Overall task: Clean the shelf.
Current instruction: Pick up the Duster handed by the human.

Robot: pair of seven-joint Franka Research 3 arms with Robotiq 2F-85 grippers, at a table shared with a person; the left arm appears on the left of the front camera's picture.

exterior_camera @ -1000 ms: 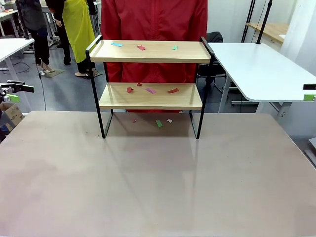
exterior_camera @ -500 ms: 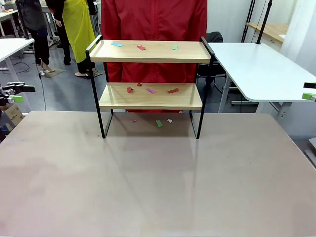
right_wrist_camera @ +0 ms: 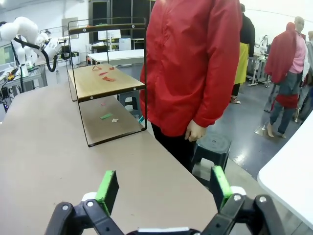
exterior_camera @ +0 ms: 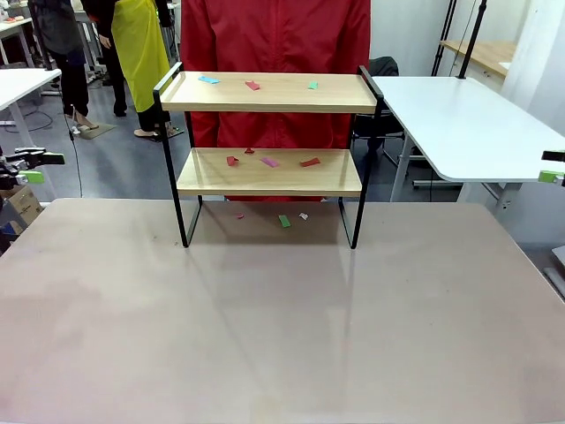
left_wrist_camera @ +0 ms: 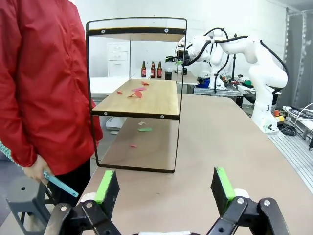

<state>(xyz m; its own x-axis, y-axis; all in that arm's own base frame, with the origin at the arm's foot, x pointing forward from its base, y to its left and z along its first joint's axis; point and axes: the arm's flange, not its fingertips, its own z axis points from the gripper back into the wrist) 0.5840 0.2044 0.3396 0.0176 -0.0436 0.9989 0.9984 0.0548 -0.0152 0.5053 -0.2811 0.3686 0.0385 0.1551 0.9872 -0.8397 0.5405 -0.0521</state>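
Note:
The shelf (exterior_camera: 269, 173) stands at the far middle of the table, two light wooden boards in a thin black frame. Coloured paper scraps lie on its top board (exterior_camera: 253, 86), on its lower board (exterior_camera: 269, 162) and on the table beneath it (exterior_camera: 284, 221). My left gripper (exterior_camera: 28, 168) hangs open off the table's left edge, and my right gripper (exterior_camera: 553, 166) hangs open off the right edge, both far from the shelf. In the left wrist view the shelf (left_wrist_camera: 142, 100) is end-on beyond the open gripper (left_wrist_camera: 164, 185). The right wrist view has the shelf (right_wrist_camera: 105, 83) past its open gripper (right_wrist_camera: 164, 188).
A person in a red jacket (exterior_camera: 274, 35) stands right behind the shelf, with a hand (left_wrist_camera: 36, 171) holding a light-blue stick. A white side table (exterior_camera: 468, 124) sits at the back right. The brown tabletop (exterior_camera: 282, 327) stretches bare in front of the shelf.

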